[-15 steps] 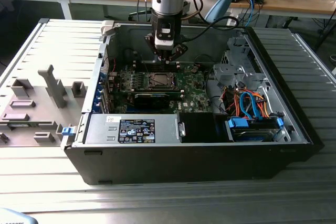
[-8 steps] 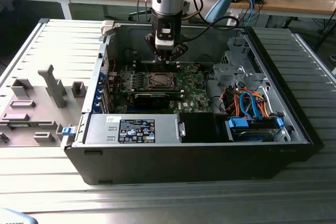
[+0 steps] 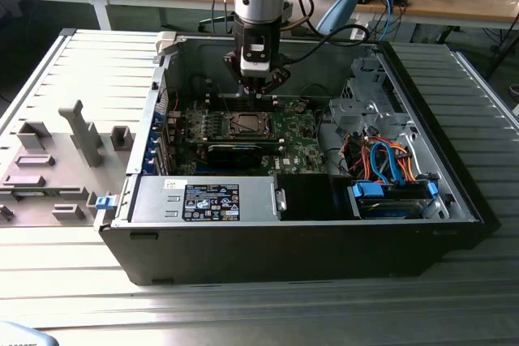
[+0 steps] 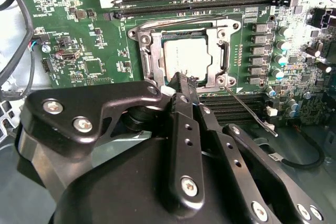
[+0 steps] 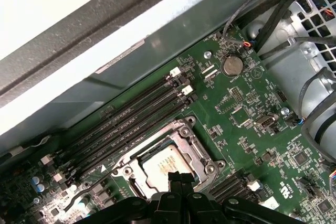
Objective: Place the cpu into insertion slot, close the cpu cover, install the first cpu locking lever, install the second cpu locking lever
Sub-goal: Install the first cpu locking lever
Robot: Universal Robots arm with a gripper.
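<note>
The cpu [image 4: 185,57] [image 5: 160,165] lies flat in the insertion slot [image 3: 246,125] on the green motherboard [image 4: 79,35]. The cpu cover [image 4: 150,59] [image 5: 185,136] is down over it, framing its silver top. My gripper [image 4: 184,80] [image 5: 180,176] [image 3: 256,93] is shut with nothing between its fingers. Its tips sit right above the cover's far edge, by the chip's rim. One thin wire locking lever [image 4: 249,113] [image 5: 90,188] juts out loose from a socket corner. Another lever [image 4: 184,20] runs along the socket's near side.
The motherboard lies inside an open black computer case [image 3: 454,168]. Long black memory slots [image 5: 131,114] flank the socket. Cables and a drive cage [image 3: 389,164] fill the exterior view's right. A grey fixture tray [image 3: 57,160] lies outside the case on the exterior view's left.
</note>
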